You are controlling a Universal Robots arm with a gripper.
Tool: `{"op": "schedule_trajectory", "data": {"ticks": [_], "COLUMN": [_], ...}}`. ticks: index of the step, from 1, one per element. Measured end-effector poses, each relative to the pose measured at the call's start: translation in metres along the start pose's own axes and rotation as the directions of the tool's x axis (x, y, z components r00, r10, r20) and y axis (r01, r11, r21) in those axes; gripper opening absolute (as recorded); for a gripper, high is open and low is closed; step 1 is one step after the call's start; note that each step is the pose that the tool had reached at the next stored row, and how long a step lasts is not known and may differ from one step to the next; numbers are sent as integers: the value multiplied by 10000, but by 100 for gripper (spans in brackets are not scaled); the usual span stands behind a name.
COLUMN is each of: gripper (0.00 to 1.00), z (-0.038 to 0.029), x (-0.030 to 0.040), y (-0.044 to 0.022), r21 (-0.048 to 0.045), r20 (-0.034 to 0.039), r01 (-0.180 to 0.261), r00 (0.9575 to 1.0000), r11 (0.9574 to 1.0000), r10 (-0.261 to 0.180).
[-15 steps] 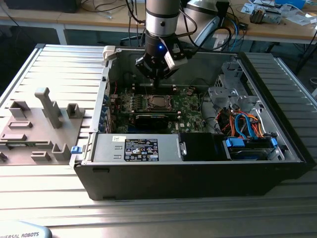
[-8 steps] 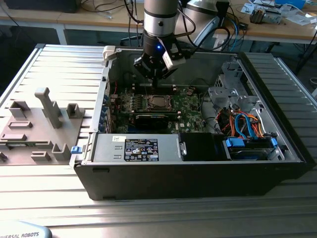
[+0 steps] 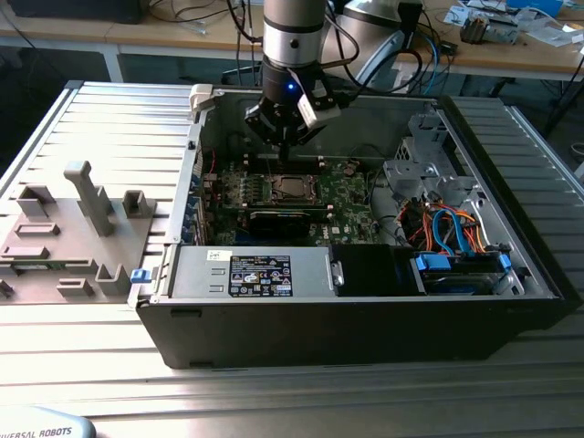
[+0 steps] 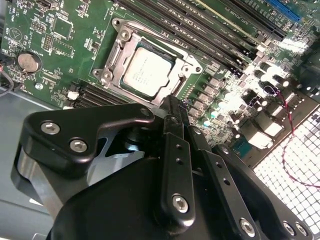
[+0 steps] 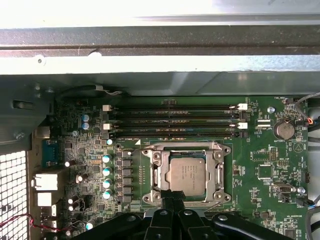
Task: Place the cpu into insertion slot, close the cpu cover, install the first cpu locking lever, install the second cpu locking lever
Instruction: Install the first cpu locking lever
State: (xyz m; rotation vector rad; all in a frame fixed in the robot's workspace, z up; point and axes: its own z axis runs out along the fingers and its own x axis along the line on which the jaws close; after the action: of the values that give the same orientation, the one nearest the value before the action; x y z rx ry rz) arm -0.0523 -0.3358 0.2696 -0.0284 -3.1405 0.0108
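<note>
The cpu point(image 5: 186, 174) lies flat in the insertion slot point(image 3: 290, 188) on the green motherboard point(image 5: 260, 150), its silver-grey top point(image 4: 148, 71) showing. The cpu cover point(image 5: 156, 170), a silvery frame point(image 4: 118, 54), lies down around it. My gripper point(image 5: 173, 194) is shut with nothing between its black fingers. Its tip point(image 4: 170, 101) hovers well above the slot, clear of the frame. In the exterior view the gripper point(image 3: 286, 139) hangs above the slot inside the open computer case. I cannot tell the locking levers from the frame's edges.
Black memory slots point(image 5: 172, 120) run along one side of the socket, and capacitors point(image 5: 106, 170) stand along another. A long black card point(image 3: 287, 217) and the power supply point(image 3: 260, 274) lie nearer in the exterior view. Cables point(image 3: 447, 224) fill the case on that view's right. Grey fixtures point(image 3: 87, 196) stand outside at its left.
</note>
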Motion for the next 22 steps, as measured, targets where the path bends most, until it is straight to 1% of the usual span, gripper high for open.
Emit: {"op": "schedule_trajectory", "data": {"ticks": [19, 22], "gripper": [11, 11], "z": [0, 1], "x": [38, 58], "y": [-1, -1], "r21": [0, 0], "r20": [0, 0], "r01": [1, 1], "r00": [10000, 10000], "r11": [10000, 10000], "r10": [-1, -1]}}
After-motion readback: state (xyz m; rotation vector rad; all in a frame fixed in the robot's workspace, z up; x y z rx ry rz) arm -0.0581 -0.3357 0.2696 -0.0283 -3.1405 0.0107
